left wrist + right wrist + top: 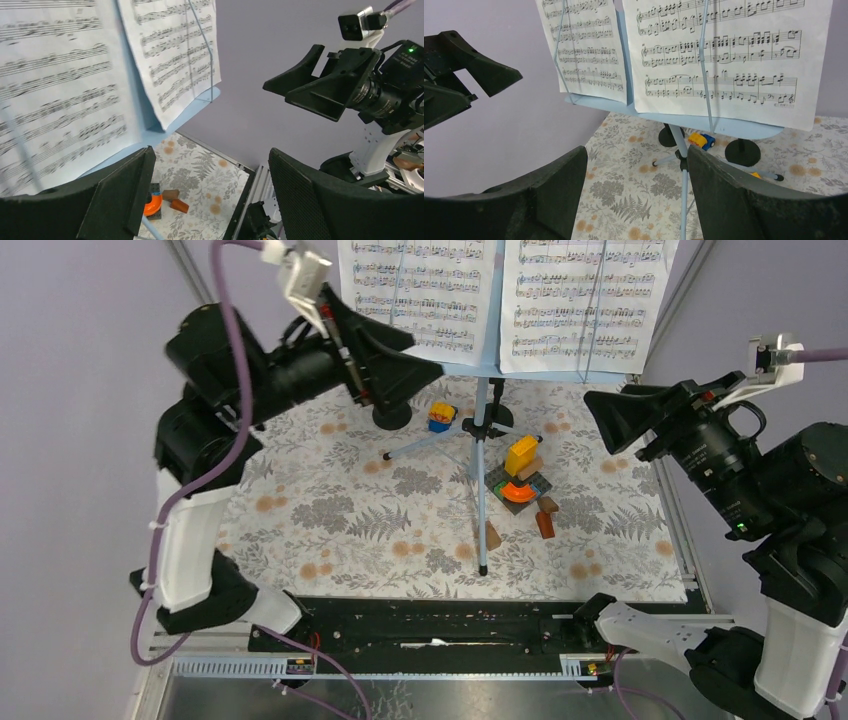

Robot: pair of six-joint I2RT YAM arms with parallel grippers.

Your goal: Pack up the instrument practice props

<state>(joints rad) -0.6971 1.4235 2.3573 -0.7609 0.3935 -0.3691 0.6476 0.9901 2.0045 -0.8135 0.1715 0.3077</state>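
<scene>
Pinch 2 sheet-music pages (420, 290) at your lower edge: light, floppy, tear-prone. Left gripper (210, 160), right gripper (636, 155) both apart, empty.

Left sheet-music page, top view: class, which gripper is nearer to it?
Left. The left gripper is right at the lower edge of the left sheet-music page; the right gripper is near the right sheet-music page.

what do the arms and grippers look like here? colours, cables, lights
Both arms: black joints, white link shells. The left gripper and right gripper are matte black, with two broad wedge-shaped fingers, finely textured inside. A white camera block on each wrist feeds a purple cable. Green light on the right wrist.
</scene>
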